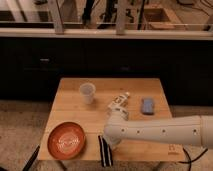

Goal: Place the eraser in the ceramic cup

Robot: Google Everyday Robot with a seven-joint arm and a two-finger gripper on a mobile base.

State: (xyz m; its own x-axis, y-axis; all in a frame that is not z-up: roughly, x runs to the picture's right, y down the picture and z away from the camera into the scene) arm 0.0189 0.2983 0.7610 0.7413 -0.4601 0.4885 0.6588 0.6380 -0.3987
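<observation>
Checking the feed from my end: the gripper point(108, 141) is down at the near edge of the pale wooden table point(72, 112), at the tip of the chunky white arm point(165, 131) that reaches in from the right. The eraser, a flat black oblong block with pale stripes running lengthwise point(105, 153), is right under it, touching or as good as touching. Its long axis runs near-to-far and its near end pokes at or past the table lip. Honestly I can't tell whether the gripper is clamped on it or spread around it, because the wrist blocks that spot, and I can't say if the block is lifted or lying flat either.

The bit that matters for the next move is that the small whitish tapered ceramic cup, no handle point(87, 92), sits far and to the left of the gripper, well apart from it. It's upright with the mouth open. So my guess is the carry goes away from me and a touch left. The block probably has to go in end-first, since it looks about as long as the cup is tall and the mouth is narrow.

The cup looks smooth, light and tippy. The eraser looks matte and rigid.

Other stuff: a round orange-red bowl point(67, 127) sits just left of the eraser, a blue rectangular pad point(147, 105) is on the right side, and a small whitish object with dark bits point(119, 103) is mid-table, near the straight line to the cup.
</observation>
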